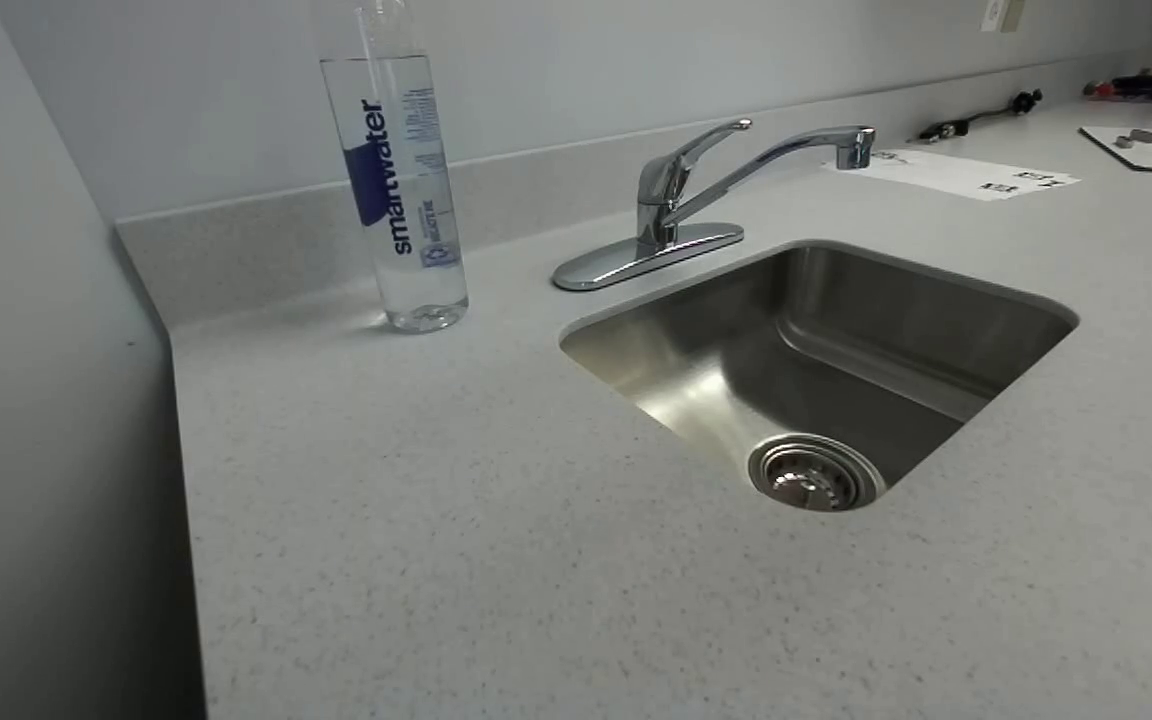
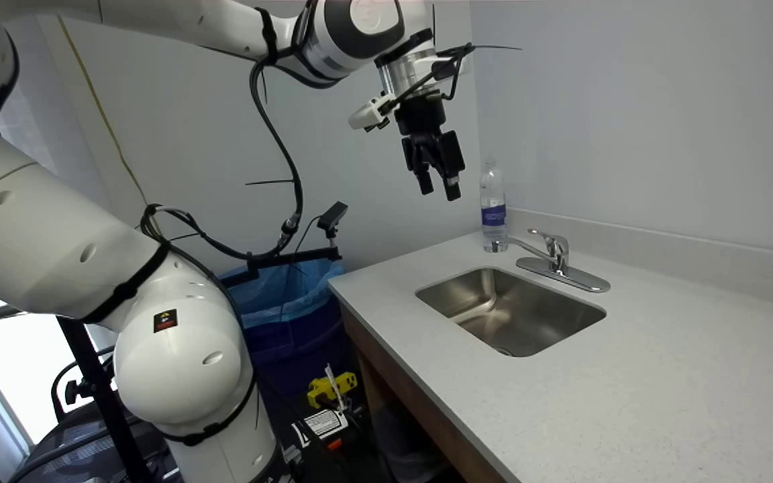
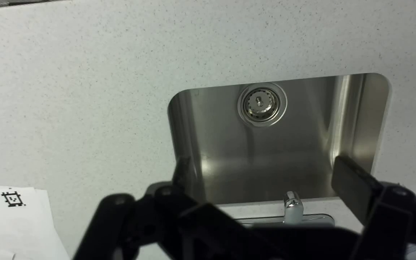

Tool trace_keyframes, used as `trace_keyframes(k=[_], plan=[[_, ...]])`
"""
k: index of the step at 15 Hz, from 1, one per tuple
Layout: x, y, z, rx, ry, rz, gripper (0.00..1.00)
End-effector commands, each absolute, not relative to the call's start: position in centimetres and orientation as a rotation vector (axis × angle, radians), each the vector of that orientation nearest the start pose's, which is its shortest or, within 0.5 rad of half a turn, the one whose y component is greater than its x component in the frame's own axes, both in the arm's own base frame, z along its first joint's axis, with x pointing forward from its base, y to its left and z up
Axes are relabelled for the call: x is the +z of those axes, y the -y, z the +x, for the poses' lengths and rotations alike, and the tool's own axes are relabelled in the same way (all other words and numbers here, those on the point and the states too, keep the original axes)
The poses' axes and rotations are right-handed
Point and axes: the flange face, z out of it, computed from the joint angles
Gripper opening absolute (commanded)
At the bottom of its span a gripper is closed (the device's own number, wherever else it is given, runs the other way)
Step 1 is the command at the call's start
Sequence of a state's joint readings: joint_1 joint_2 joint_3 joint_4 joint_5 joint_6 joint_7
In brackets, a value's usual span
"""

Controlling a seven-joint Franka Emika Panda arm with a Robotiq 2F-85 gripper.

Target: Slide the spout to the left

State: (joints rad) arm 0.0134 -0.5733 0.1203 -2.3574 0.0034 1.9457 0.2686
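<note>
The spout [image 1: 776,154] is a slim arched chrome tube with a downturned nozzle. It rises from the faucet base [image 1: 611,265] and reaches out toward the sink. It also shows in an exterior view [image 2: 525,245], where its nozzle overlaps the bottle. In the wrist view only the spout's end [image 3: 293,209] shows; my gripper's body hides the rest. The short lever handle [image 1: 701,150] sits atop the faucet. My gripper [image 2: 439,189] hangs in the air above the sink, well above the spout. Its fingers are wide apart and empty in the wrist view [image 3: 262,168].
The steel sink [image 1: 896,320] is set in the counter in front of the faucet. A tall clear water bottle [image 1: 411,200] stands near the corner and shows too in an exterior view [image 2: 492,208]. White paper [image 1: 976,175] lies beyond the faucet. A backsplash [image 2: 668,248] runs behind.
</note>
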Motion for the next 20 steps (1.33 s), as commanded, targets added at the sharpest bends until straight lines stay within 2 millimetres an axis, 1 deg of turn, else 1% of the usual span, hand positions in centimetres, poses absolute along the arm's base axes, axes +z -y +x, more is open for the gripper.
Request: trace_keyframes(k=[1, 5, 8, 12, 17, 20], plan=[[55.0, -5.9, 39.1, -0.264, -0.236, -3.152, 1.00], [54.8, -6.0, 39.4, -0.265, -0.239, -3.155, 1.00], [53.6, -5.8, 40.5, -0.255, -0.246, -3.166, 1.00], [50.9, -4.8, 42.9, -0.249, -0.267, -3.184, 1.00], [46.5, -3.1, 46.7, -0.268, -0.312, -3.196, 1.00], [43.8, -2.6, 49.1, -0.303, -0.344, -3.193, 1.00]])
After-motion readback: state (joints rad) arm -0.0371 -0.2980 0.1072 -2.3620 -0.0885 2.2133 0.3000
